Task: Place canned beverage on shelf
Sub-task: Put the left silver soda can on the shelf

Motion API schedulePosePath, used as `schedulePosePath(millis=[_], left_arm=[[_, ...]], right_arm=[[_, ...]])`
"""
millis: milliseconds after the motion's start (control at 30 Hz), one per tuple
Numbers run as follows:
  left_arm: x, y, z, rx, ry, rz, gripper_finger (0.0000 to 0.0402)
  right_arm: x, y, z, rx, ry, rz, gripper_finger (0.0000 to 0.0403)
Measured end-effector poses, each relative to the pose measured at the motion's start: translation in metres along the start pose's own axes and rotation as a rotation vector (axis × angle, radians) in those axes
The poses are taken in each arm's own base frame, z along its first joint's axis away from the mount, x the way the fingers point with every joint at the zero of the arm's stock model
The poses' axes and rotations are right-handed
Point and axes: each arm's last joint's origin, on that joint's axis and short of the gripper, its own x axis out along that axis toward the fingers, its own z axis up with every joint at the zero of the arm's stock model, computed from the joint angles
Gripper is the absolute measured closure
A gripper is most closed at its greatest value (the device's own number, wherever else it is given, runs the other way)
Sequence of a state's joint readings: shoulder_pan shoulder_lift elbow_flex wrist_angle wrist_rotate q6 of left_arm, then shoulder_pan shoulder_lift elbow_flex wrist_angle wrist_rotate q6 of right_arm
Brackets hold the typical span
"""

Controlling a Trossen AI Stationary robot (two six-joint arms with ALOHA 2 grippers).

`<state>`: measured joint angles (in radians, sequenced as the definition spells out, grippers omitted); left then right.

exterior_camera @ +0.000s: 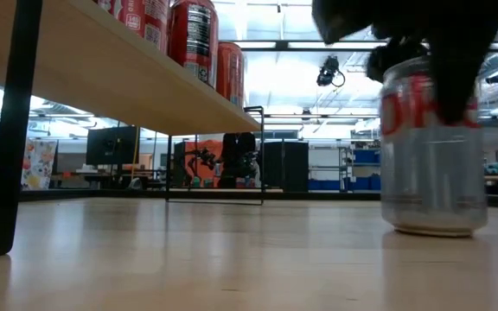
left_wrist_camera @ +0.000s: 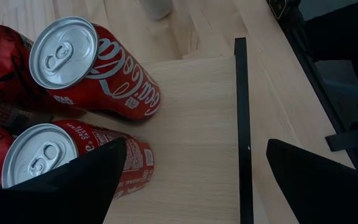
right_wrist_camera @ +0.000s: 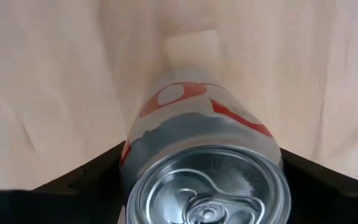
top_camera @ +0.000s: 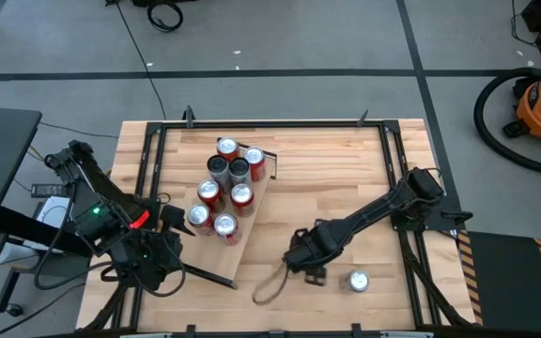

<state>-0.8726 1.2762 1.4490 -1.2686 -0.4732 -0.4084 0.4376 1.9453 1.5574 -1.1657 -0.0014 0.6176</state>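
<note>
1. Canned beverage [right_wrist_camera: 207,143]: a silver aluminium cylinder with red lettering and a ring-pull lid. It is upright over the pale wooden tabletop [top_camera: 327,178], well away from the shelf.
2. Right gripper [top_camera: 306,261]: its dark fingers flank the can, one on each side of the rounded wall. I cannot tell whether they press the metal or only stand beside it.
3. Another silver can [top_camera: 358,280] stands upright on the tabletop near this gripper, outside its fingers.
4. Shelf [left_wrist_camera: 191,106]: a long, smooth plank of pale wood with a thin dark bar [left_wrist_camera: 241,124] across its short end.
5. Red cans [top_camera: 224,188] cluster upright on the shelf, their shiny lids facing up.
6. Left gripper [left_wrist_camera: 196,142]: the fingers are spread wide above the shelf's barred end, holding nothing. The nearest red can [left_wrist_camera: 61,162] sits just by one finger.
</note>
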Motion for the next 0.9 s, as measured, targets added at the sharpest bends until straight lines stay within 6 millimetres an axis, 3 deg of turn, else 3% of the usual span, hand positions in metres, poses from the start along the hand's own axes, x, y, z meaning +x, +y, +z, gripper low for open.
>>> schedulePosePath(millis=[100,200,533,900], left_arm=[[0.000,0.000,0.000,0.000,0.000,0.000,0.0002],[0.000,0.000,0.000,0.000,0.000,0.000,0.0002],[0.000,0.000,0.000,-0.001,0.000,0.000,0.0002],[-0.001,-0.002,-0.001,-0.016,0.003,-0.004,0.0002]], right_arm=[[0.000,-0.004,0.005,0.334,-0.011,0.025,0.0053],[0.000,-0.006,0.008,0.473,-0.008,0.040,0.0037],[0.000,-0.012,0.015,0.311,-0.014,0.079,0.0007],[0.005,-0.003,0.007,0.182,-0.037,0.026,0.0012]])
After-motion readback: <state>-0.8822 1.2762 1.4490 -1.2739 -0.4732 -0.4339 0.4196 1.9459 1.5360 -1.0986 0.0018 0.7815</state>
